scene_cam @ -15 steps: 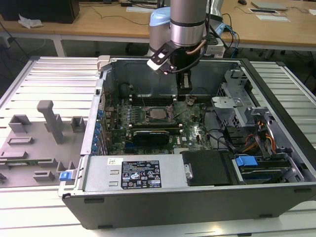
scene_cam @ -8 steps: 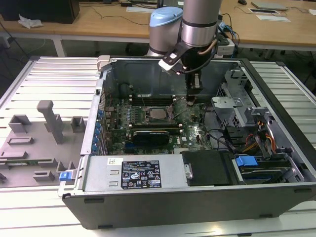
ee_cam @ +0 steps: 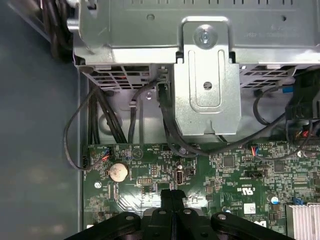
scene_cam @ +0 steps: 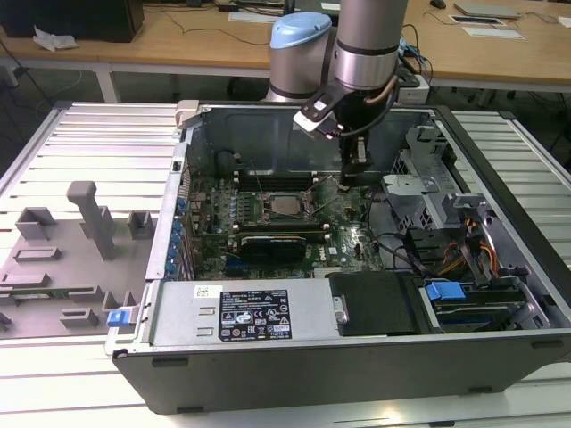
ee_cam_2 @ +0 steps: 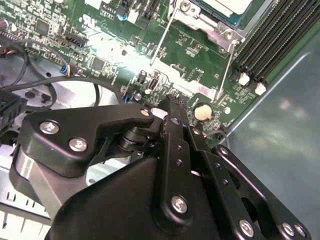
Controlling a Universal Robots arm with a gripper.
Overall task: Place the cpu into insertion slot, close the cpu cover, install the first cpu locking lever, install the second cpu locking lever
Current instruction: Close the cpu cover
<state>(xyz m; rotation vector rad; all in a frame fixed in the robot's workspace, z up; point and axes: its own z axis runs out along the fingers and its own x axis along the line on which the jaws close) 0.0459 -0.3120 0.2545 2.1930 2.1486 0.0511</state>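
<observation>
Cpu (scene_cam: 287,204) lies flat in the insertion slot (scene_cam: 287,218), mid-motherboard (ee_cam: 225,170). We judge it light, stiff and slick on top, with a fragile contact side, so any hold belongs on two opposite edges, never the underside. The cpu cover (ee_cam_2: 212,27) looks to be down around it, though we can't be sure. A thin wire locking lever (ee_cam_2: 226,65) runs alongside; it's likely springy and best taken at its free end. End effector (ee_cam: 172,194) hovers low over the board beside the slot — fingers pressed together, nothing held. The case sits on the slatted bench (scene_cam: 71,143).
</observation>
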